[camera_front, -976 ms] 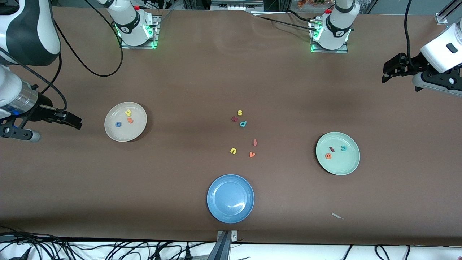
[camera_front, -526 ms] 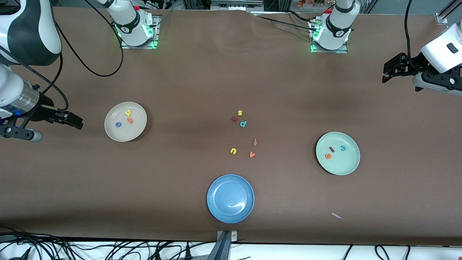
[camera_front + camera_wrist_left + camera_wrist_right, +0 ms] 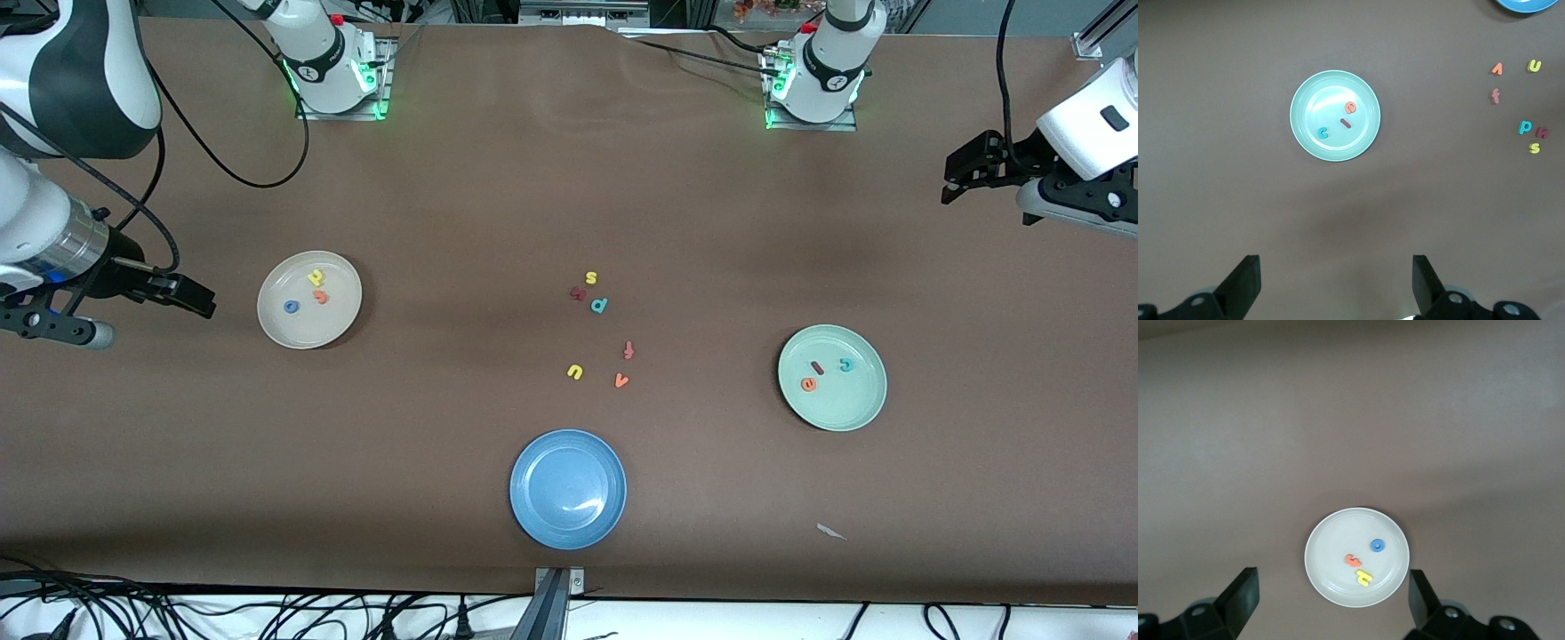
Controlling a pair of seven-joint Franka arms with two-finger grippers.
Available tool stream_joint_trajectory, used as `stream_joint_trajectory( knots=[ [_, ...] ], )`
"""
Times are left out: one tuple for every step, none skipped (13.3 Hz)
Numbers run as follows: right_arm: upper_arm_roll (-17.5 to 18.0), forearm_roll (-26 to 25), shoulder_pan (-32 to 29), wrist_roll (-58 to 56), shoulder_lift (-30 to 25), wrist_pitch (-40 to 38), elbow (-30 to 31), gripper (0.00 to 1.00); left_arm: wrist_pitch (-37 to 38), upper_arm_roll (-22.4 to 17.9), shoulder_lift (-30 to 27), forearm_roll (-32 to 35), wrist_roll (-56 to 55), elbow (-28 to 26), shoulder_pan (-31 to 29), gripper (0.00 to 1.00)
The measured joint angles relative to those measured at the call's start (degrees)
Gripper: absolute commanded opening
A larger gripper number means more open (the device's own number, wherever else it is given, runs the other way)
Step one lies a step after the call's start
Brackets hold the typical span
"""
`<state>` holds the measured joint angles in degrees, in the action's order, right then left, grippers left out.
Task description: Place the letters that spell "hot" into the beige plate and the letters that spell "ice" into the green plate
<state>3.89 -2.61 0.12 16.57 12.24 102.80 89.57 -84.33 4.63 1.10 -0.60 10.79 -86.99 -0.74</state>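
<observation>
Jaws of both grippers stand wide apart, holding nothing. Left gripper (image 3: pixel 958 174) hangs over bare table at the left arm's end; right gripper (image 3: pixel 191 298) hangs over the table at the right arm's end, just beside the beige plate (image 3: pixel 342 318).

Beige plate holds yellow h (image 3: pixel 316 277), blue o (image 3: pixel 291 307) and orange t (image 3: pixel 320 296), h and t close together, o apart.

Green plate (image 3: pixel 858 404) holds dark red i (image 3: pixel 817 366), orange e (image 3: pixel 808 384) and teal c (image 3: pixel 845 364).

Mid-table, loose: s (image 3: pixel 591 277), dark red letter (image 3: pixel 578 292), p (image 3: pixel 599 306), f (image 3: pixel 629 350), u (image 3: pixel 574 372), v (image 3: pixel 621 380). Blue plate (image 3: pixel 533 516) sits nearest the front camera.
</observation>
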Motion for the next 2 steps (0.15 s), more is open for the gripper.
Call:
stream_joint_trajectory(
  knots=[
    [0.00, 0.10, 0.00, 0.00, 0.00, -0.03, -0.06, 0.99, 0.00, 0.00, 0.00, 0.00, 0.00, 0.00, -0.03, 1.00],
    [0.00, 0.12, 0.00, 0.00, -0.02, -0.24, -0.22, 0.99, 0.00, 0.00, 0.00, 0.00, 0.00, 0.00, -0.07, 1.00]
  ],
)
